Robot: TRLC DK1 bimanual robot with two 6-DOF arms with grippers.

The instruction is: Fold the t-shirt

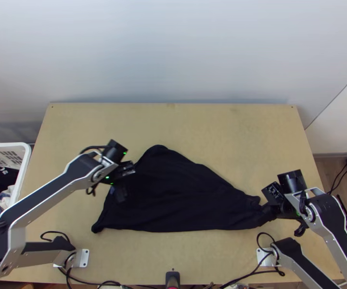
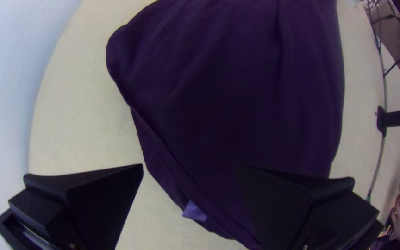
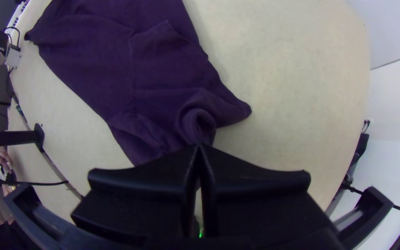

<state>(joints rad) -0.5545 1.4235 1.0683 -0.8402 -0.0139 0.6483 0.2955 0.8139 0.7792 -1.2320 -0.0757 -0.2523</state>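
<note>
White basket (image 1: 26,160) of mixed clothes (image 1: 3,179), light wooden table (image 1: 202,127), pale wall (image 1: 173,53)

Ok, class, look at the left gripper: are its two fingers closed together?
No, the left gripper has a wide gap between its fingers, and the edge of the dark t-shirt shows in it.

No texts, labels, brands, numbers or signs can be read in any of the views

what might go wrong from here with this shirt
The right gripper pinches a bunched end of the t-shirt at its very tips, so the cloth could slip out or crease if pulled. The left gripper is open over an edge where layers lie offset; it may catch just one.
</note>
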